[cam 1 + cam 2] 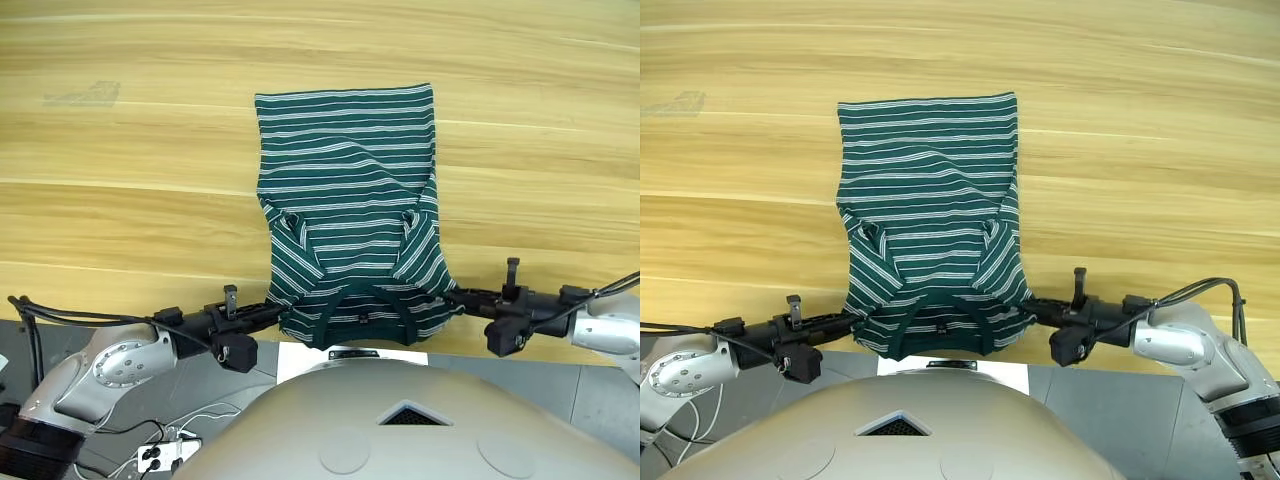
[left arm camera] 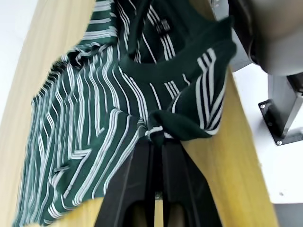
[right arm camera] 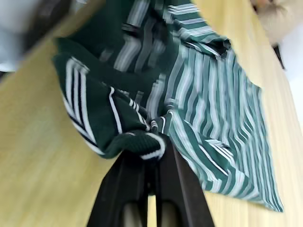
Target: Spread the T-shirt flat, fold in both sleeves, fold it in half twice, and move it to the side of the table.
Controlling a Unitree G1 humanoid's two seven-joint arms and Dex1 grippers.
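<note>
Pinches the striped T-shirt (image 1: 345, 190) at its near shoulder corners with left gripper (image 1: 278, 312) and right gripper (image 1: 452, 296). Lies sleeves-in on the wooden table (image 1: 120, 150), collar nearest. Probably soft, light, floppy: take corners.

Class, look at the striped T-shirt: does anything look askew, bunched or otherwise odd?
Yes. The dark green, white-striped T-shirt is not flat: creases cross its middle, and its near shoulder corners are bunched, pinched by the left gripper and right gripper.

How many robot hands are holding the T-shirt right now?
2. The left hand pinches the T-shirt at its collar-end corner on the robot's left; the right hand pinches the matching corner on the right.
</note>
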